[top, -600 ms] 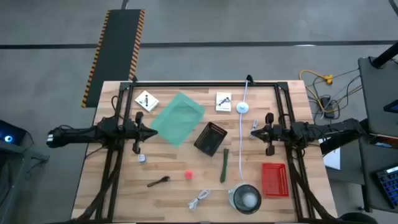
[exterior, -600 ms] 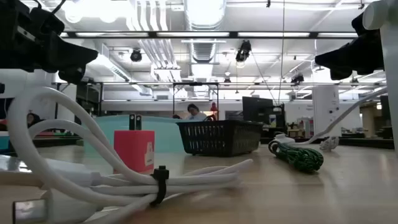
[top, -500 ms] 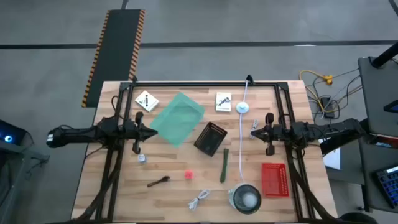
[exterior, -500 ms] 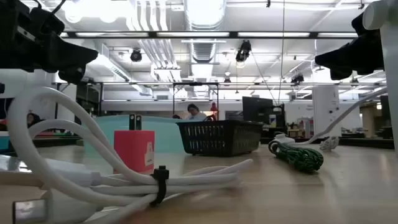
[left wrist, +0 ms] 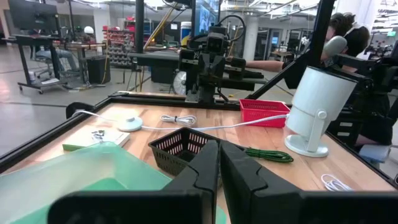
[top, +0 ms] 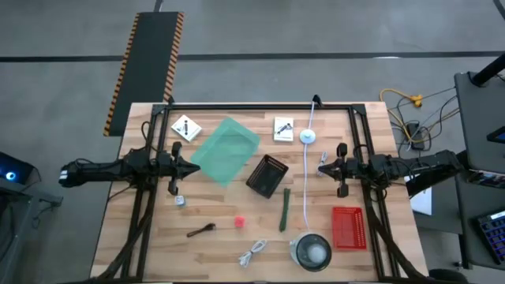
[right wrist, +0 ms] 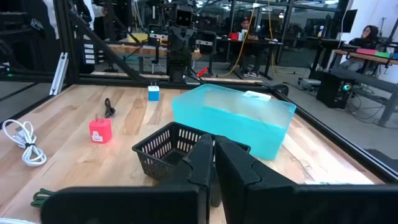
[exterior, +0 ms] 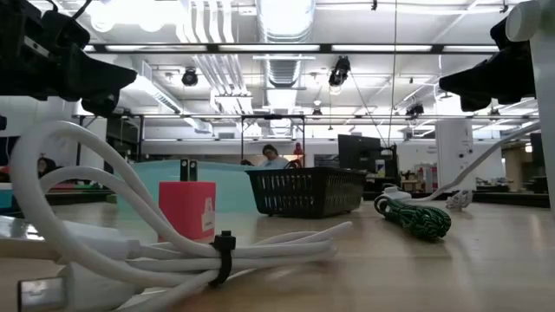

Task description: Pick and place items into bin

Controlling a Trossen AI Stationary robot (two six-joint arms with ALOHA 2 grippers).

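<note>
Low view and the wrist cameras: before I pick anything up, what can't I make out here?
- Low view: the coiled white cable up close hides the table's left side; only part of the teal bin shows behind the pink cube.
- High view: print on both white cards is too small to read.
- Right wrist view: the right gripper covers the black basket's near side.
- Left wrist view: the left gripper hides table beneath it.

Nothing on the table differs from the earlier pictures. Around the black basket (top: 267, 175), every item lies where it did, and both arms hang at the same spots on either side of it. The only change is beyond the table in the low view: the person (exterior: 270, 156) seen just above the basket's rim shows a slightly shifted head.
</note>
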